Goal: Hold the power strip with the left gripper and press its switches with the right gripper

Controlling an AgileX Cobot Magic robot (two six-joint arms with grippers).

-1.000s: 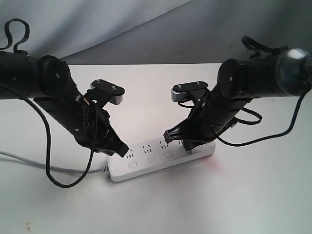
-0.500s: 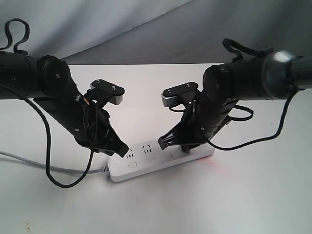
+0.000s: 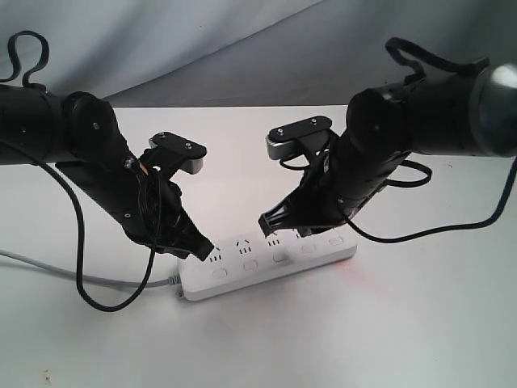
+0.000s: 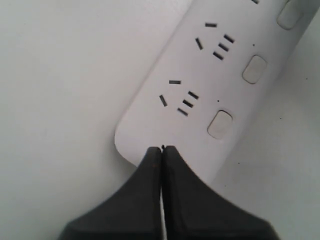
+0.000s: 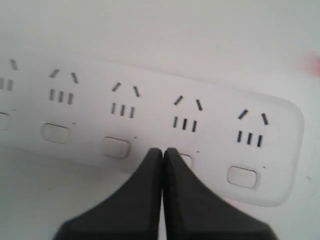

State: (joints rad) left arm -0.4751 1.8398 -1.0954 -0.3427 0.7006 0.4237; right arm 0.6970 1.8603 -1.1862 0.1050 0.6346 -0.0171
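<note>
The white power strip [image 3: 266, 260] lies flat on the white table, its grey cord [image 3: 48, 271] running off to the left. My left gripper [image 3: 203, 249] is shut, its tips just above the strip's cord end [image 4: 150, 135] beside the first switch [image 4: 220, 124]. My right gripper [image 3: 271, 228] is also shut with nothing between its fingers. Its tips [image 5: 162, 151] sit over the row of switches and partly cover the second switch from the far end [image 5: 187, 159]. The end switch [image 5: 241, 176] and the middle one [image 5: 116, 147] show fully. Contact with the switch cannot be told.
A grey backdrop cloth [image 3: 242, 48] rises behind the white table [image 3: 323, 339]. Black cables [image 3: 89, 299] loop from the left arm down onto the table near the cord. A faint reddish mark [image 3: 363, 279] lies by the strip's right end.
The right gripper sits slightly higher. The left gripper and the strip have not moved.
</note>
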